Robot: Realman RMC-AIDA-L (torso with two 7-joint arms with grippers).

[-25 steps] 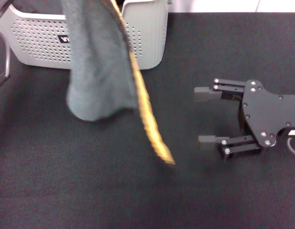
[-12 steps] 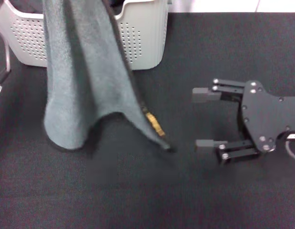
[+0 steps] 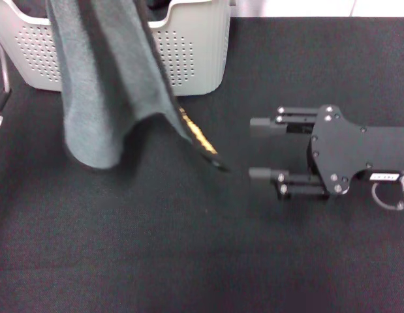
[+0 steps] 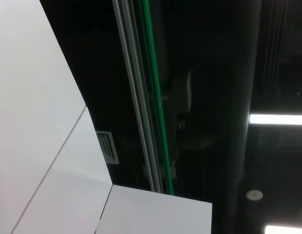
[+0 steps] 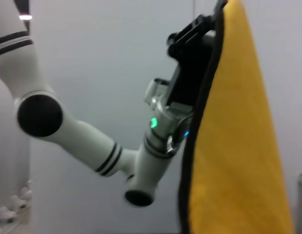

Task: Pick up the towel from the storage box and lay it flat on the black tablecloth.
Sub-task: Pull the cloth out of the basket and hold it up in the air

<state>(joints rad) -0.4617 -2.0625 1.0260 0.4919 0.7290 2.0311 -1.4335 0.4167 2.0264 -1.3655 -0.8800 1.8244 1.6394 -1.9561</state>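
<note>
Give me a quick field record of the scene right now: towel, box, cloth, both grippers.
towel: hanging in the air, grey-green side facing the head camera, orange-yellow edge showing at its lower corner
storage box: at the table's far left, behind the towel
black tablecloth: covers the table
left gripper: raised, holds the towel's top edge
right gripper: well above the tablecloth, open, pointing at the towel's lower corner

The towel [image 3: 104,85] is grey-green with an orange-yellow underside; the storage box [image 3: 195,52] is pale grey, dotted with holes; the tablecloth [image 3: 188,248] is matte black.
</note>
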